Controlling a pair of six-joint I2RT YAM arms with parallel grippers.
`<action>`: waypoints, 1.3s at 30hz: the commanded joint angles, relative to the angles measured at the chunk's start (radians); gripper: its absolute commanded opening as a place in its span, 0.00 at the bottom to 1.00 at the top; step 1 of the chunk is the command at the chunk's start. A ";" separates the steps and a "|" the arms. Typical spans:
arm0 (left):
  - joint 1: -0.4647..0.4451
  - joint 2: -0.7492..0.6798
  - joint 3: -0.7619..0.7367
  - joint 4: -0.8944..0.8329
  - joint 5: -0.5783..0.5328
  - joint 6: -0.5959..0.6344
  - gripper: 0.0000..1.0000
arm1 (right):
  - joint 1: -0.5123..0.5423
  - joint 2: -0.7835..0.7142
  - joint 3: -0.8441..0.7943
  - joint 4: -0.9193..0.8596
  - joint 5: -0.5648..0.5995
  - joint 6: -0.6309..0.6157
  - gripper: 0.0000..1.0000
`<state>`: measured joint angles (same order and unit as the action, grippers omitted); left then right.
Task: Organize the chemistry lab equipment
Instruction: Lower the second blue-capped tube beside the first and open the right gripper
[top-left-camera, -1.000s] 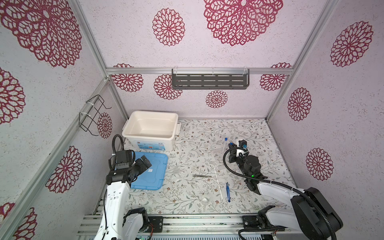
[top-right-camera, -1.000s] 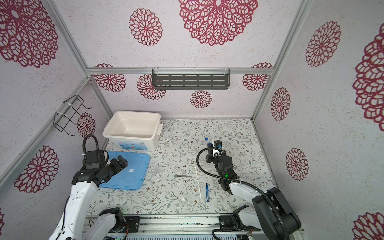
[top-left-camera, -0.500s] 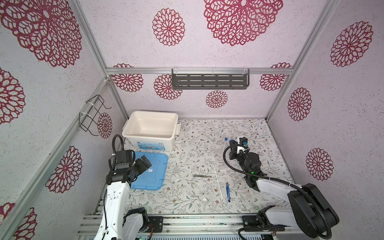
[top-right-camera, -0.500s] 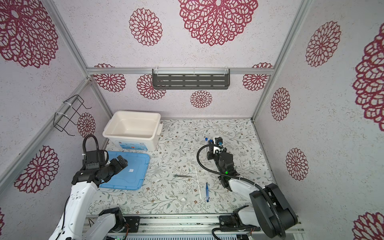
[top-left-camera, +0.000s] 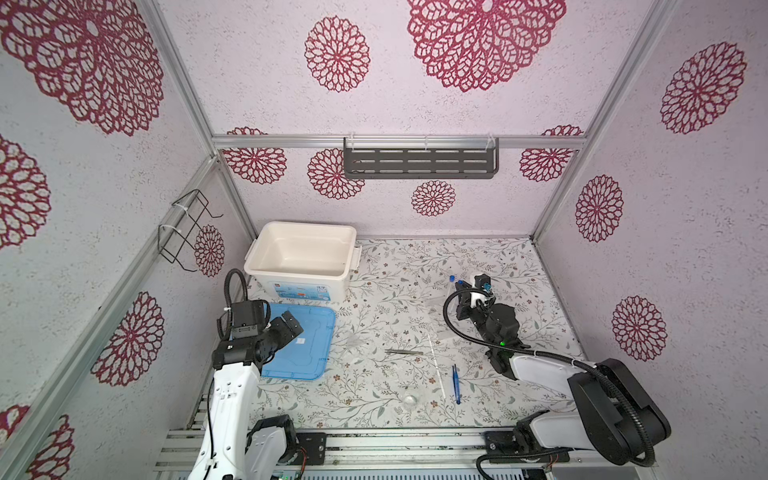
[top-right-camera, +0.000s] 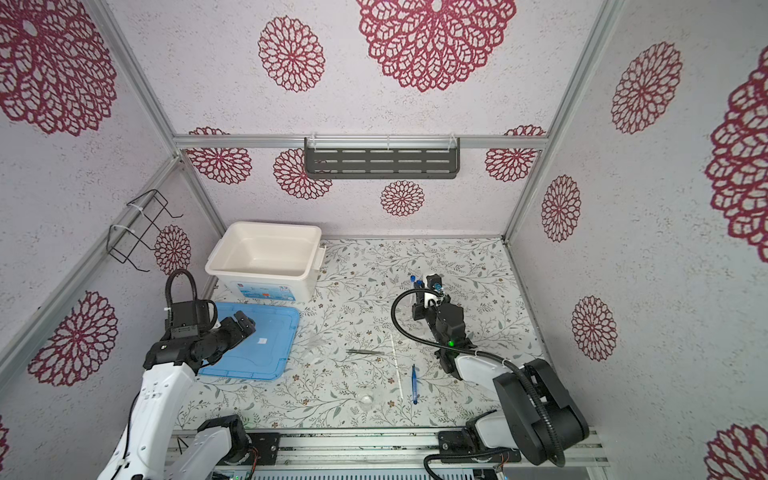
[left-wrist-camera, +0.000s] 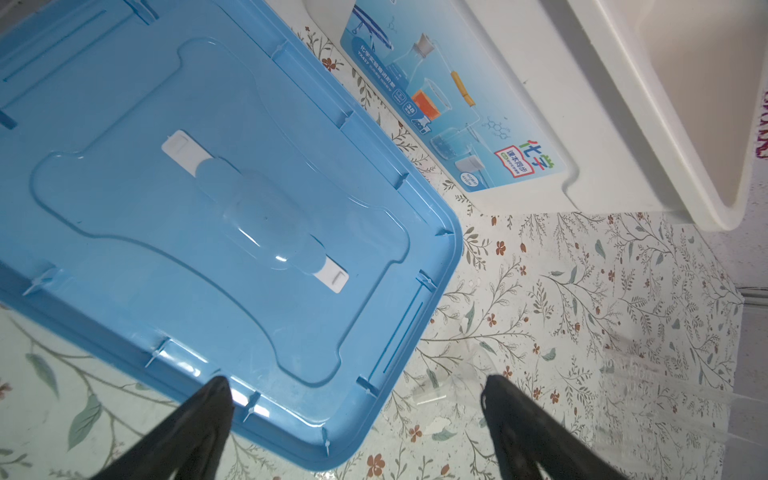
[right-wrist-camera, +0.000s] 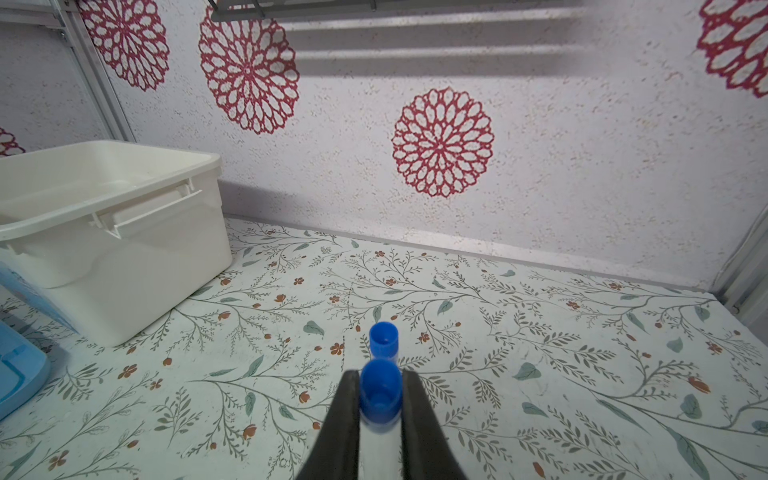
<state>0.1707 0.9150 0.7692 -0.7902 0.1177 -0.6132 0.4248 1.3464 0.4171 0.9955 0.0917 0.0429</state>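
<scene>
Closest to the robot's base, a small clear dish (top-left-camera: 409, 400) sits on the flowery table (top-left-camera: 519, 257). Just past it lie the blue tweezers (top-left-camera: 456, 384) and the thin white rod (top-left-camera: 437, 368), side by side and not touching. The grey tweezers (top-left-camera: 403, 352) lie a bit farther back, with one tip near the rod. Some clear glass (top-left-camera: 353, 344) lies just beside the blue lid (top-left-camera: 316, 336), which is flat on the table.

The left claw (top-left-camera: 296, 325) hangs over the lid. Its fingers are spread wide and there is nothing between them.

Farther back, on the other side of the table, the right claw (right-wrist-camera: 380, 376) is pinched on a tube (right-wrist-camera: 380, 395) with a blue cap. The cap pokes out past the fingertips. I cannot tell if this tube is off the table. A second tube (right-wrist-camera: 383, 340) with a blue cap stands upright just beside it.

At the back, near the left corner, stands the white box (top-left-camera: 303, 251), open on top. It is just past the far edge of the lid. A grey shelf (top-left-camera: 419, 164) hangs on the back wall.
</scene>
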 joint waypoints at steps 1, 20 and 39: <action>-0.006 -0.001 -0.004 0.007 -0.013 -0.005 0.97 | -0.005 -0.005 -0.003 0.059 -0.002 -0.022 0.19; -0.006 0.002 -0.004 0.006 -0.015 -0.005 0.97 | -0.008 0.044 -0.017 0.068 -0.021 -0.028 0.22; -0.007 -0.001 -0.002 0.004 -0.014 -0.003 0.97 | -0.008 0.053 -0.040 0.072 -0.040 -0.023 0.24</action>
<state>0.1707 0.9165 0.7692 -0.7906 0.1173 -0.6132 0.4213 1.4181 0.3805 1.0340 0.0650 0.0261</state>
